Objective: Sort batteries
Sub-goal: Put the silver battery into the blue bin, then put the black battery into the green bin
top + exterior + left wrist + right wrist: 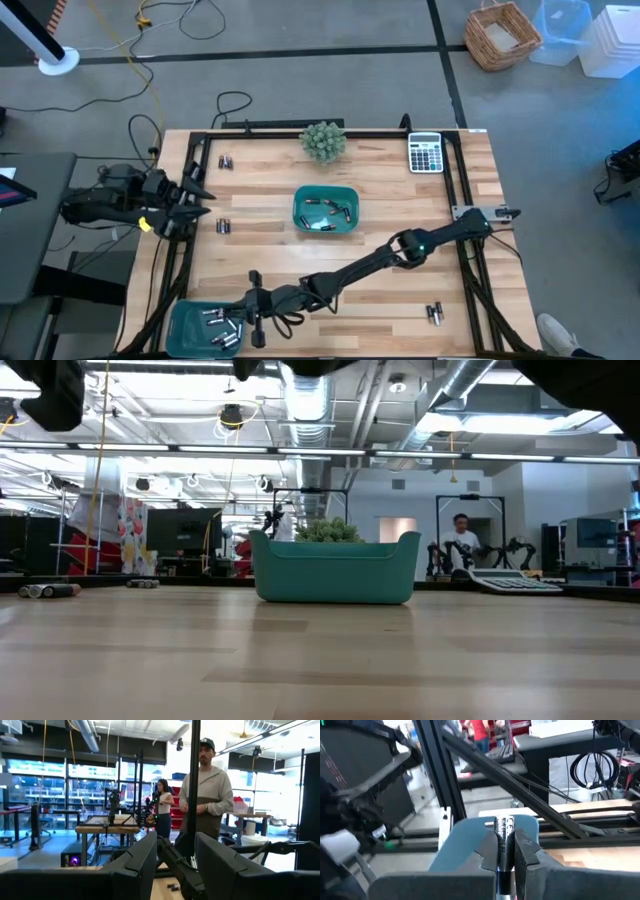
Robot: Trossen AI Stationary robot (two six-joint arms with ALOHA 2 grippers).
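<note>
Right gripper (506, 851) over teal tray (190, 320) at front-left table corner, fingers clamped on one battery (504, 840) (label side up, held lengthwise). Several batteries (222, 332) already in that tray; more in centre teal tray (348, 210); loose pairs on table. Left gripper (196, 192) waits at left table edge, fingers apart, empty

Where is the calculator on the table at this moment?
In the high view, the calculator lies at the table's far right corner, to the right of the small green plant.
</note>
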